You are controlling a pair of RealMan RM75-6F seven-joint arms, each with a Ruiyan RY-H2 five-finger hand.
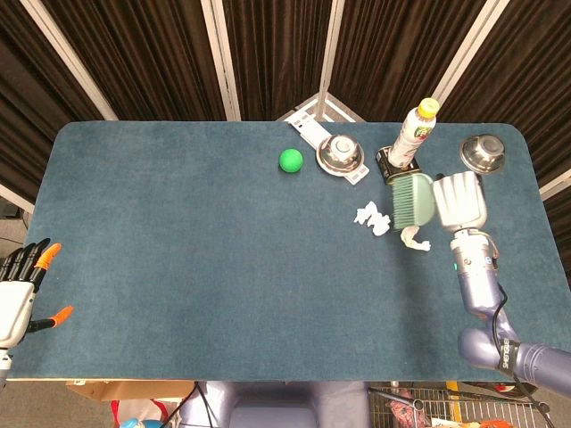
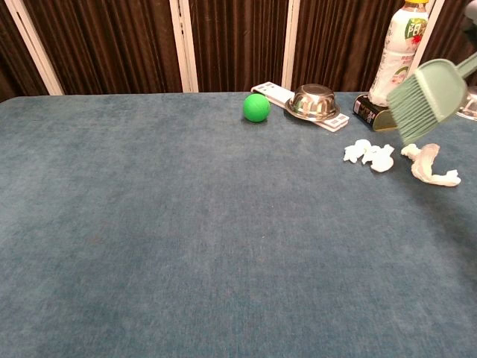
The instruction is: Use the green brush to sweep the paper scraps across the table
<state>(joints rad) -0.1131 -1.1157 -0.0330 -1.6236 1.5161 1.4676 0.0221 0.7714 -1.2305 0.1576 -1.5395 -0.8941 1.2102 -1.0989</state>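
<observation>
Head view first: pale green plastic brush [image 1: 411,197] gripped in the white right hand [image 1: 459,202], fingers wrapped round the handle, bristles pointing toward the table's left. White crumpled paper scraps [image 1: 373,218] lying just left of the bristles, one more curl [image 1: 414,239] just below the brush head. Looks like the wind-up between strokes; next call is to lower the bristles to the blue felt table [image 1: 178,232] on the left of the scraps and drag rightward. Left hand [image 1: 16,290] parked off the table's left edge, fingers spread wide, holding nothing.

Chest view now: brush [image 2: 426,93] held clear above the scraps [image 2: 370,155], long curl [image 2: 430,168] right beneath. Right hand cut off by the frame edge, grip unseen here. White drink bottle [image 2: 397,51] standing close behind the brush; worth minding.
</observation>
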